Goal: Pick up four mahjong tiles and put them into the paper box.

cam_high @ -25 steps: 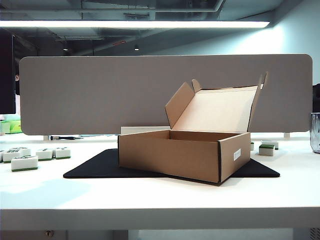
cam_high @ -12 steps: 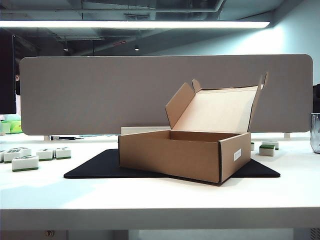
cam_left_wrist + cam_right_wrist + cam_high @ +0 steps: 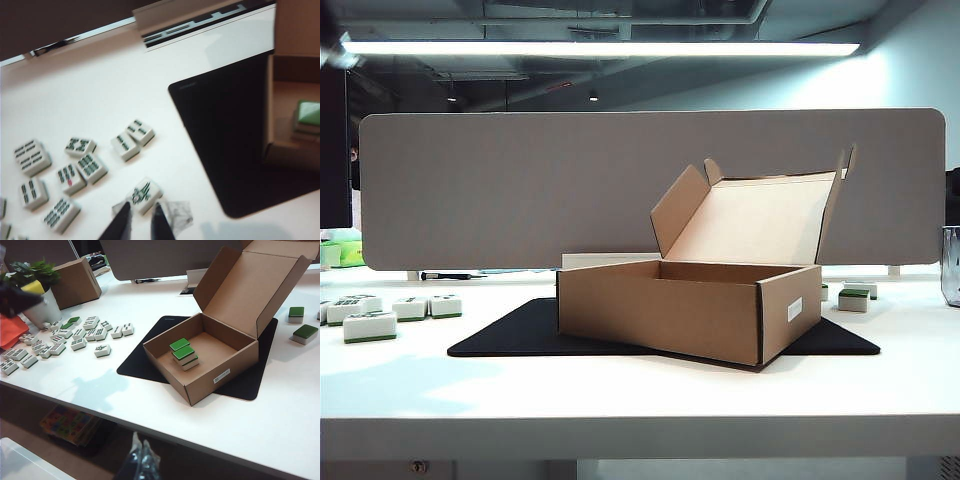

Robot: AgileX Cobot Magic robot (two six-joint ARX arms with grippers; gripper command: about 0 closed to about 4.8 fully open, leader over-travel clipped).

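A: Mahjong tiles [image 3: 77, 172] are lying loose in a cluster toward the left end of the tabletop [image 3: 280, 410], most of them face up. A few more are sitting green side up near the right end, beyond the paper box [image 3: 210, 347].

B: And how is the box looking?

A: It is standing open on the black mat [image 3: 225, 135] mid-table, lid tilted back. The right wrist view is showing what looks like 3 tiles in it: 2 stacked with 1 beside them, all green side up. I am judging 1 tile still to go.

B: Where are the grippers?

A: The left gripper [image 3: 140, 224] is hanging over the cluster, its fingers nearly together with only a thin slit between them, nothing held. The nearest tile [image 3: 143, 193] is just beyond its tips. The right gripper [image 3: 141, 460] is hovering off the front edge of the table, looking back at the box. Its dark fingers are looking pressed together and empty.

B: How will a tile handle?

A: I am expecting a hard, stiff little block, dense for its size, with smooth and probably slippery faces. I would take it across its 2 long sides, fingers square to them, since a skewed pinch could squirt it away. That nearest tile is lying apart from its neighbours, so the fingers have room, but they will need to widen first.
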